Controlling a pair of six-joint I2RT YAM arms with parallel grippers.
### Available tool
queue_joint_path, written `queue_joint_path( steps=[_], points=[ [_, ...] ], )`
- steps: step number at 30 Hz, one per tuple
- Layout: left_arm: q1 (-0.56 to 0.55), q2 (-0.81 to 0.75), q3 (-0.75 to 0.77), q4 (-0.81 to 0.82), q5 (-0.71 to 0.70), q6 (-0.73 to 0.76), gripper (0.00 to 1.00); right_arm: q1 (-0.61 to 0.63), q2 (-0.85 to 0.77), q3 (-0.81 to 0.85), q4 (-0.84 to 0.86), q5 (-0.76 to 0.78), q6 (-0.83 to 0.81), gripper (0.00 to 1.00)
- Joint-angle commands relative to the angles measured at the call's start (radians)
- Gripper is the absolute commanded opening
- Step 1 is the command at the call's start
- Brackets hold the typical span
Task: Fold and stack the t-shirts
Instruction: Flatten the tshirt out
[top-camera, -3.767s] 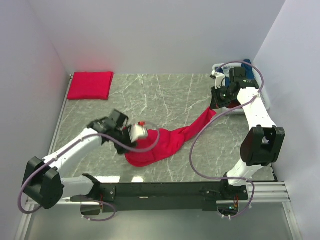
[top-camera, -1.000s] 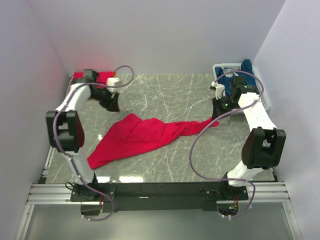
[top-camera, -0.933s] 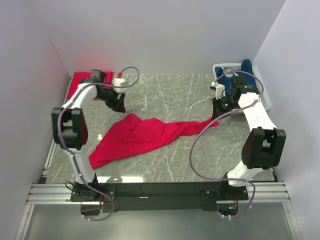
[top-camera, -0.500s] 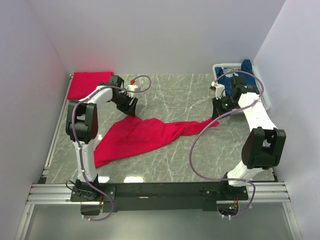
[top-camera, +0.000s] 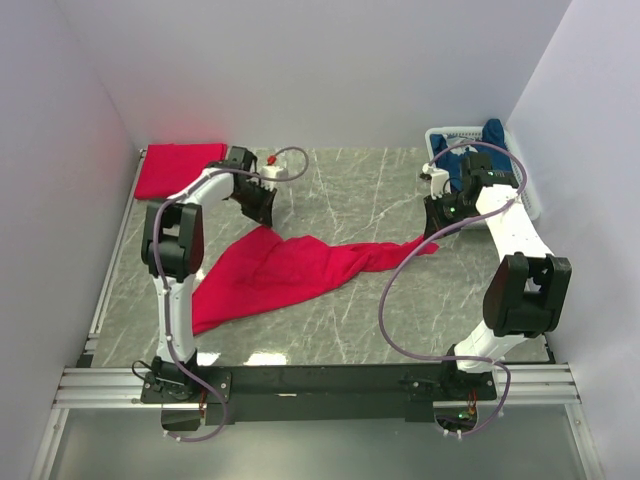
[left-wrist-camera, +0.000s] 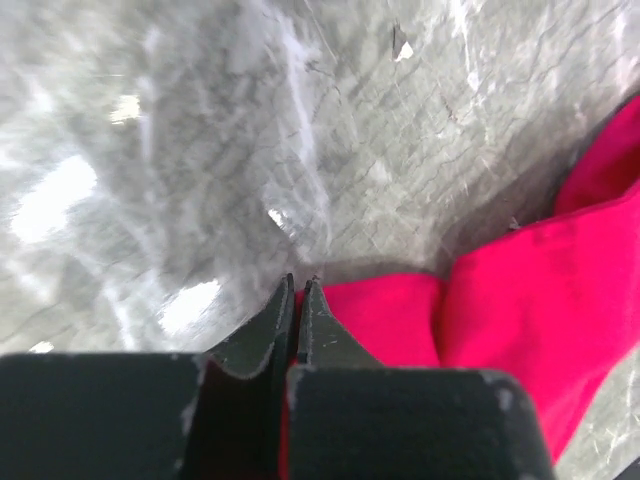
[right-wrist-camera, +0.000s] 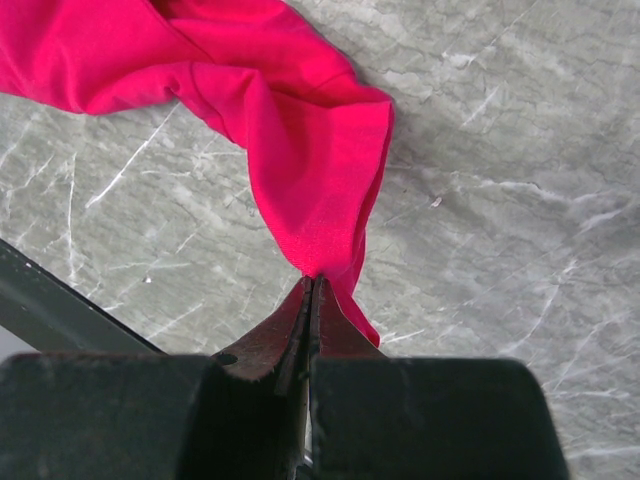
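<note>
- Grey marble-patterned tabletop (top-camera: 340, 190) fills the floor of the scene, pale veins streaking right across it.
- Up close, that stone surface catches soft white glare patches (left-wrist-camera: 50, 195).
- White plastic basket (top-camera: 438, 136) sits tucked in the far right corner.
- Plain pale walls (top-camera: 320, 70) box in three sides.
- Long black mounting rail (top-camera: 330, 382) runs along the near edge, silver aluminium frame (top-camera: 560, 385) beneath.

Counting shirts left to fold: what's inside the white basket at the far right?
A navy blue shirt lies bunched in the basket. The right arm covers part of it; anything underneath the shirt is hidden.
</note>
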Motion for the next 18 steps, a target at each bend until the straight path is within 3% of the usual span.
queue_joint_path(
  steps=[1,7,12,18],
  points=[
    [0.048,-0.146,0.068,-0.005,0.066,0.004,0.01,-0.001,-0.021,0.050,0.010,0.006,0.000,0.00],
    [0.143,-0.318,0.074,-0.034,0.141,0.057,0.00,-0.001,-0.020,0.128,0.013,-0.009,0.038,0.00],
    [0.210,-0.474,-0.024,0.015,0.195,0.080,0.01,0.010,0.005,0.233,0.017,-0.030,0.080,0.00],
    [0.270,-0.573,-0.116,-0.012,0.240,0.144,0.00,0.109,0.094,0.415,-0.016,-0.020,0.112,0.00]
  ],
)
